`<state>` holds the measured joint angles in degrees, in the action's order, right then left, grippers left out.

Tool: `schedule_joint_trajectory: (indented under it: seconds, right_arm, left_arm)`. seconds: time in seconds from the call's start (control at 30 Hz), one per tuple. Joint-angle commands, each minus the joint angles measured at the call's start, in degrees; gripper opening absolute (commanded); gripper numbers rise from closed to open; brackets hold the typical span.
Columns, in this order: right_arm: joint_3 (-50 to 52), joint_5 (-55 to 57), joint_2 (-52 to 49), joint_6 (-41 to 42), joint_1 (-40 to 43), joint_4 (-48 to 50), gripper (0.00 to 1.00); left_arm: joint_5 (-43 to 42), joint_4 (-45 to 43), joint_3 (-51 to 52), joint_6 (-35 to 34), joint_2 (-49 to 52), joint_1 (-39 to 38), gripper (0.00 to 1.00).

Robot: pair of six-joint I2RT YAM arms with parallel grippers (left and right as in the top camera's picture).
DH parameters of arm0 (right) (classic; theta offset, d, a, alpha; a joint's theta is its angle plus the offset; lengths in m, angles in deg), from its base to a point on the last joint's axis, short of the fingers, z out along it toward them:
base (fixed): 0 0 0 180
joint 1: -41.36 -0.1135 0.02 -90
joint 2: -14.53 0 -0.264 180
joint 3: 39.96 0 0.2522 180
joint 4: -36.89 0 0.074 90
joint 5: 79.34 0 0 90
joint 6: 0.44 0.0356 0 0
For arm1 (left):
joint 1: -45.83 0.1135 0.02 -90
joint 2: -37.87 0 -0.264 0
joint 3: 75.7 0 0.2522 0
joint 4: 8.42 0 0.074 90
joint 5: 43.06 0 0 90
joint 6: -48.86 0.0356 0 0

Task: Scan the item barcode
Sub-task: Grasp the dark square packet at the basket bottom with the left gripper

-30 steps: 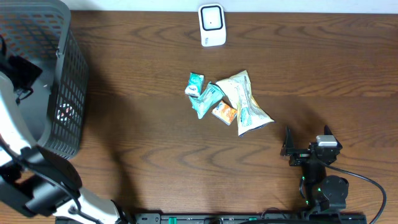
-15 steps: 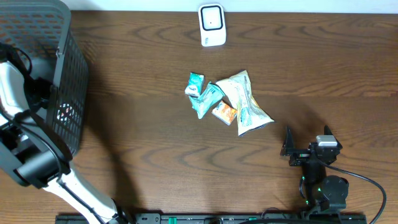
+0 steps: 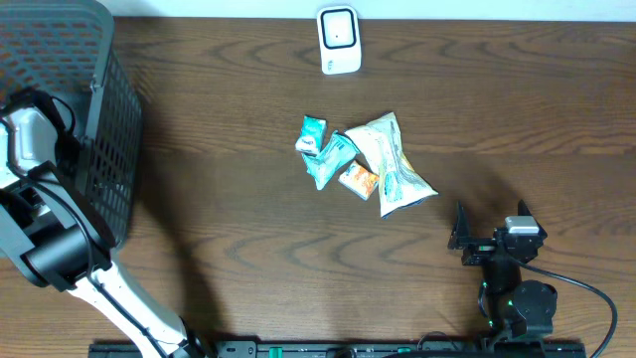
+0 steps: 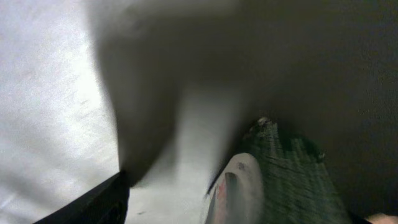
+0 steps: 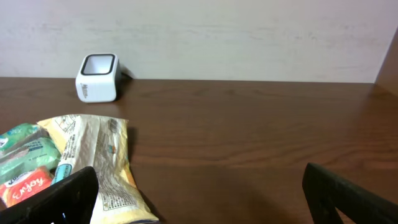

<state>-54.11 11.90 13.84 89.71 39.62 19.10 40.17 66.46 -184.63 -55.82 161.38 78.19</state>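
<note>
Several snack packets lie in a pile mid-table: a cream bag (image 3: 393, 164), teal packets (image 3: 326, 157) and a small orange packet (image 3: 359, 180). The white barcode scanner (image 3: 339, 40) stands at the far edge. My right gripper (image 3: 490, 224) rests near the front right, open and empty; its wrist view shows the cream bag (image 5: 93, 162) by its left finger and the scanner (image 5: 97, 77) beyond. My left arm (image 3: 28, 139) reaches over the dark basket (image 3: 104, 169). The left gripper (image 4: 205, 214) shows only in a blurred view: one dark finger (image 4: 99, 199) stands apart from a pale rounded shape (image 4: 239, 186).
The mesh basket fills the far left corner, with something pale and red (image 3: 104, 179) showing through its wall. A light wall runs behind the table's far edge. The right arm's base (image 3: 522, 303) and cable sit at the front right.
The left arm has swung from the front left edge down beside the basket's right wall. The right arm and the packets have not moved.
</note>
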Motion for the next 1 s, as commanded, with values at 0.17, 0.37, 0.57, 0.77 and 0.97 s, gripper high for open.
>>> schedule_joint_trajectory:
  seconds: [0.17, 0.37, 0.57, 0.77, 0.97]
  right_arm:
    - [0.1, 0.1, 0.4, -0.6, -0.2, -0.2, 0.99]
    - [0.1, 0.1, 0.4, -0.6, -0.2, -0.2, 0.99]
    - [0.1, 0.1, 0.4, -0.6, -0.2, -0.3, 0.99]
    - [0.1, 0.1, 0.4, -0.6, -0.2, -0.3, 0.99]
    - [0.1, 0.1, 0.4, -0.6, -0.2, -0.3, 0.99]
  left_arm:
    - [-0.1, -0.5, 2.2, 1.1, 0.9, -0.1, 0.66]
    - [-1.1, -0.3, 2.1, 1.1, 0.5, 0.0, 0.35]
    - [-3.3, 1.1, -0.1, 1.1, -1.5, 0.0, 0.35]
    - [-4.0, 5.7, -5.7, 0.7, -6.5, 0.0, 0.35]
    - [-6.3, 4.8, -7.1, 0.7, -16.8, 0.0, 0.28]
